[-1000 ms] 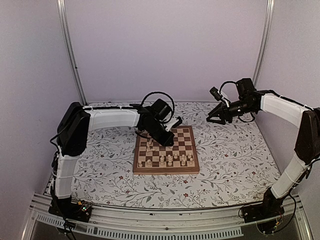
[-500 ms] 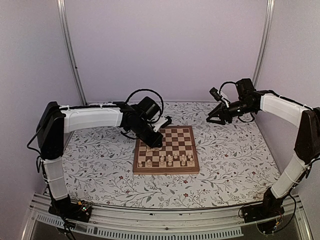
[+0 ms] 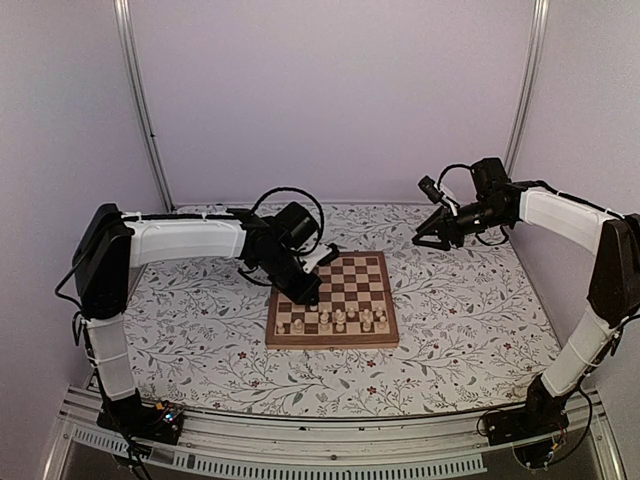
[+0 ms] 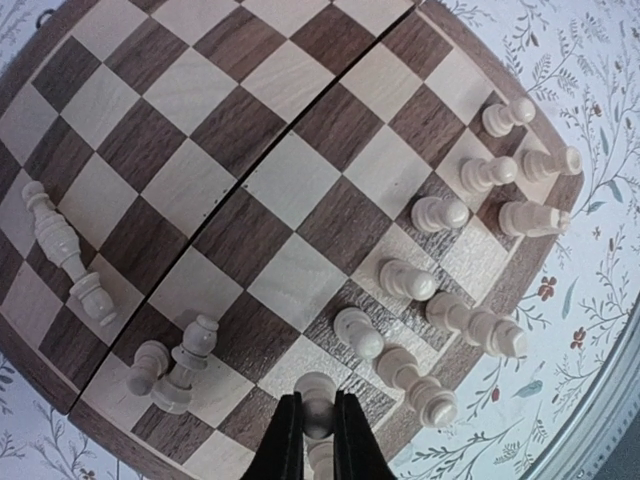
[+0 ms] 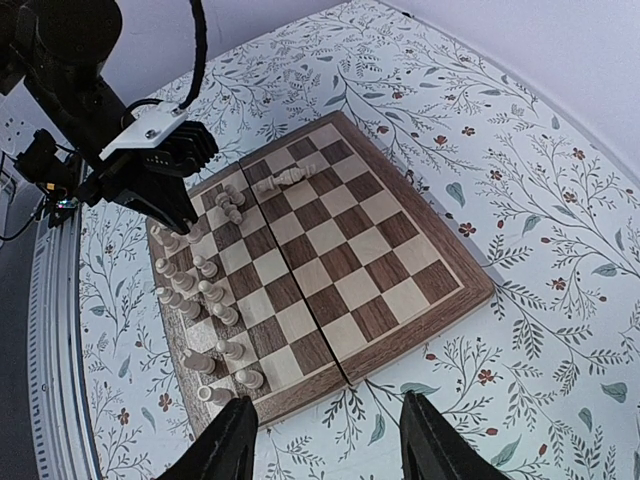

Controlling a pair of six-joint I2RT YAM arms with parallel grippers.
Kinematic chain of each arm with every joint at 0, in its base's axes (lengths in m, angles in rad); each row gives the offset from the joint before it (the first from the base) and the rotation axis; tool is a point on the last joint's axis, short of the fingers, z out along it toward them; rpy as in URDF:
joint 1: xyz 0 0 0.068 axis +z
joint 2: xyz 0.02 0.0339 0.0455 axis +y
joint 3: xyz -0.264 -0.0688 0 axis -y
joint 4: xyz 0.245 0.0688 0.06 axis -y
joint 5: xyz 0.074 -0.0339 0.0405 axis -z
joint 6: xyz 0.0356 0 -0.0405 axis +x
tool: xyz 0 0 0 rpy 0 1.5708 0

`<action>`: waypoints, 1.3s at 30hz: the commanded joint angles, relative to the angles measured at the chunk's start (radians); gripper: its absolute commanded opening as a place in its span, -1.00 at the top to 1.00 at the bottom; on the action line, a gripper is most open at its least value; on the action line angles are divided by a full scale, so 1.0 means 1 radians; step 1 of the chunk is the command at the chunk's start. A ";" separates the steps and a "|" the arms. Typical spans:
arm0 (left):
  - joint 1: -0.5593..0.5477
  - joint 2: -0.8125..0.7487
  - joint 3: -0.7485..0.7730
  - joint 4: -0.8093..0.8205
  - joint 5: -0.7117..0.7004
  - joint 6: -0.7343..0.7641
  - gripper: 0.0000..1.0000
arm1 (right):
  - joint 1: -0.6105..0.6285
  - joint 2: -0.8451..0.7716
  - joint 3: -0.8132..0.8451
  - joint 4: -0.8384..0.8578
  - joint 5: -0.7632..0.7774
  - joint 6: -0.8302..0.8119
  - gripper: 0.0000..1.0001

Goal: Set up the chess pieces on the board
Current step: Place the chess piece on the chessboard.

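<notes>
Several chess pieces are found on the board, which lies near the middle of the desk. Most are stood in two short rows along the board side that faces the near edge of the desk. In the left wrist view some are seen lying down: one long piece alone, and a small group touching each other.

The left gripper is set low at the board side towards the left edge of the desk, and it is closed narrowly on the head of a pawn. The right gripper is held high towards the far right corner of the desk, with the jaws spread wide and nothing between them.

The pieces are judged to be light, hard, smooth turned wood with small bases, so they are easily tipped or rolled. A standing piece is best taken from above, just under the head, where the neck gives a seat. A lying piece is probably better pinched across its stem, and the neighbours should not be brushed.
</notes>
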 commanded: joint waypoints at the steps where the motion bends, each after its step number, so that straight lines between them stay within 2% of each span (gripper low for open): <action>1: -0.001 0.027 -0.012 -0.006 0.029 -0.009 0.90 | 0.000 0.020 -0.005 -0.002 0.002 -0.011 -0.02; 25: -0.003 0.072 -0.013 -0.033 0.040 -0.002 0.85 | 0.000 0.031 -0.002 -0.011 0.001 -0.016 -0.02; 35: -0.004 0.067 -0.003 -0.039 -0.006 -0.007 0.50 | 0.000 0.026 -0.001 -0.013 -0.001 -0.016 -0.03; 37: -0.005 0.064 0.003 -0.043 -0.004 -0.007 0.34 | 0.000 0.026 -0.002 -0.014 -0.001 -0.017 -0.03; 39: -0.008 0.057 0.010 -0.044 0.005 -0.003 0.27 | 0.001 0.026 0.000 -0.014 -0.002 -0.016 -0.03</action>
